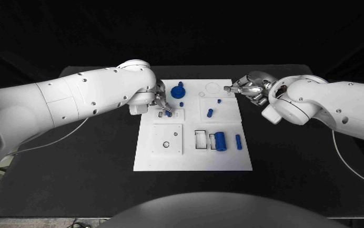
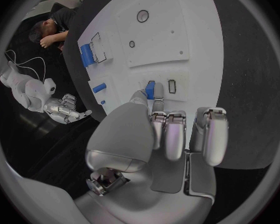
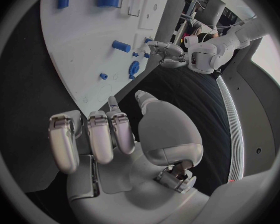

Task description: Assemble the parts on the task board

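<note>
A black table under a dark backdrop carried the white rectangular task board. The left hand pinched a small blue plastic peg at its fingertips, beside a narrow slot at the board's left edge; the peg's long axis ran along the slot's. The right hand hovered empty, fingers loosely curled, at the board's far right corner.

The task board lies at the middle of the table. On it, a round part sits at the far end, a cylinder near the front, with a thin rod just to its right.
</note>
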You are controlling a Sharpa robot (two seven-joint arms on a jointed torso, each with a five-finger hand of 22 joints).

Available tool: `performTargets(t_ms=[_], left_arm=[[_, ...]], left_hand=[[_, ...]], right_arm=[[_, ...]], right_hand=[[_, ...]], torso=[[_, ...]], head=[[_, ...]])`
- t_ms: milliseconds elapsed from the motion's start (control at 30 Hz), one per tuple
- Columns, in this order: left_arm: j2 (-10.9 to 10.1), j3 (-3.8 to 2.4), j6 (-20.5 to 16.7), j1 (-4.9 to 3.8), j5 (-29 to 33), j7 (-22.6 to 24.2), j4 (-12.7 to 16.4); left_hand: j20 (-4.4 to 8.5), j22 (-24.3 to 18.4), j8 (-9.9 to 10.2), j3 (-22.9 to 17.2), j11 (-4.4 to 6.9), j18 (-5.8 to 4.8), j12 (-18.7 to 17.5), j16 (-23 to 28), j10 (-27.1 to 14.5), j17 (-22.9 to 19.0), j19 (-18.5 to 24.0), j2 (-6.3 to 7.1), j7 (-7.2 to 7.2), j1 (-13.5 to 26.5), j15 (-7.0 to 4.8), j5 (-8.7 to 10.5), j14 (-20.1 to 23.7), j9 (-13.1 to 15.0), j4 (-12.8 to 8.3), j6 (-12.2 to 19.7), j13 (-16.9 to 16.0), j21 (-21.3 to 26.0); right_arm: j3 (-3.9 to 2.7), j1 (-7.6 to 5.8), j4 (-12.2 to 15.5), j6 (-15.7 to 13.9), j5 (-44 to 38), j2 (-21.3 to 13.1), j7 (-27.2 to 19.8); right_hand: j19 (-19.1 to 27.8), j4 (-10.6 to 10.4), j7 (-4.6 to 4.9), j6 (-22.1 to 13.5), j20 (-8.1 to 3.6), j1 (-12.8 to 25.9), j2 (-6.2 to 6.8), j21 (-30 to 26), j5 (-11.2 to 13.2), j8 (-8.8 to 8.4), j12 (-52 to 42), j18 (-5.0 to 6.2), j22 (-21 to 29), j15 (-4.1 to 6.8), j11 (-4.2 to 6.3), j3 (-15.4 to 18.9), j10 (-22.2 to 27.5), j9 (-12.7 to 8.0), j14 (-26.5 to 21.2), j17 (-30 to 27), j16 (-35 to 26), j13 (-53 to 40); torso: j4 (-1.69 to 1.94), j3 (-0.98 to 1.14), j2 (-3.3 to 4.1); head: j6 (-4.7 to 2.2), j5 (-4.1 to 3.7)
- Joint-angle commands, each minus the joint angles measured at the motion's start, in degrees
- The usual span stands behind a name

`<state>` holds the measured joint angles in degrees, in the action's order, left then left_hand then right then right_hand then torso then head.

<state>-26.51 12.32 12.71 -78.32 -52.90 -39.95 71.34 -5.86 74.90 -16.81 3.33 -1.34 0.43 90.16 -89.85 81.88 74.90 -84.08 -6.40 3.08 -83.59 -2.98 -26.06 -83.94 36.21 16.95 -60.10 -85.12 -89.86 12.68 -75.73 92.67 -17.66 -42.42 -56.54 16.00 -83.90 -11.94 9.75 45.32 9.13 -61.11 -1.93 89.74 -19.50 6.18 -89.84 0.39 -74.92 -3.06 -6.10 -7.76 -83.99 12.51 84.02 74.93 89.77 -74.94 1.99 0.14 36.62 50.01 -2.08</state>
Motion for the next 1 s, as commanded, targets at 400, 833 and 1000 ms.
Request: performTargets(t_ms=[400,833,1000], left_arm=[[0.34,-0.01,0.89,0.39,-0.49,-0.22,-0.27],[0.48,-0.02,0.52,0.51,-0.88,0.03,0.06],[0.56,-0.02,0.58,0.52,-0.90,-0.07,-0.26]], left_hand=[[-0.29,15.10,-0.23,-0.65,2.22,-0.43,-0.16,-0.15,8.12,15.10,-5.92,-0.34,-0.77,0.22,-0.14,0.01,-6.06,0.07,-0.26,-0.67,-4.88,-0.14],[-0.30,15.10,-0.17,-0.78,2.21,-0.43,-0.16,-0.15,8.12,15.10,-5.92,-0.36,-0.77,0.25,-0.14,0.03,-6.06,0.09,-0.27,-0.64,-4.88,-0.14],[-0.30,15.10,-0.08,-0.97,2.21,-0.43,-0.16,-0.15,8.12,15.10,-5.92,-0.40,-0.76,0.26,-0.12,0.06,-6.06,0.11,-0.30,-0.57,-4.88,-0.14]], right_arm=[[0.01,0.04,0.13,0.61,-0.51,-0.02,-0.05],[0.01,0.04,0.12,0.92,-0.51,0.01,0.19],[0.01,0.04,0.13,0.89,-0.51,-0.07,0.25]], right_hand=[[-6.10,0.11,0.57,-0.05,0.46,-0.50,0.06,0.26,0.17,0.30,-0.16,-0.39,-15.08,-0.41,-0.26,0.17,-6.01,0.11,5.98,15.07,0.23,-15.06],[-6.10,0.10,0.58,-0.07,0.47,-0.49,0.05,0.26,0.17,0.30,-0.16,-0.39,-15.08,-0.42,-0.28,0.19,-6.01,0.11,5.98,15.07,0.23,-15.06],[-6.10,0.10,0.58,-0.07,0.47,-0.49,0.05,0.26,0.17,0.30,-0.16,-0.39,-15.08,-0.42,-0.28,0.19,-6.01,0.11,5.98,15.07,0.23,-15.06]], torso=[[0.08,0.01,0.03],[-0.04,0.01,0.00],[0.03,0.04,0.02]], head=[[-0.01,-0.03],[-0.01,0.08],[-0.01,0.03]])
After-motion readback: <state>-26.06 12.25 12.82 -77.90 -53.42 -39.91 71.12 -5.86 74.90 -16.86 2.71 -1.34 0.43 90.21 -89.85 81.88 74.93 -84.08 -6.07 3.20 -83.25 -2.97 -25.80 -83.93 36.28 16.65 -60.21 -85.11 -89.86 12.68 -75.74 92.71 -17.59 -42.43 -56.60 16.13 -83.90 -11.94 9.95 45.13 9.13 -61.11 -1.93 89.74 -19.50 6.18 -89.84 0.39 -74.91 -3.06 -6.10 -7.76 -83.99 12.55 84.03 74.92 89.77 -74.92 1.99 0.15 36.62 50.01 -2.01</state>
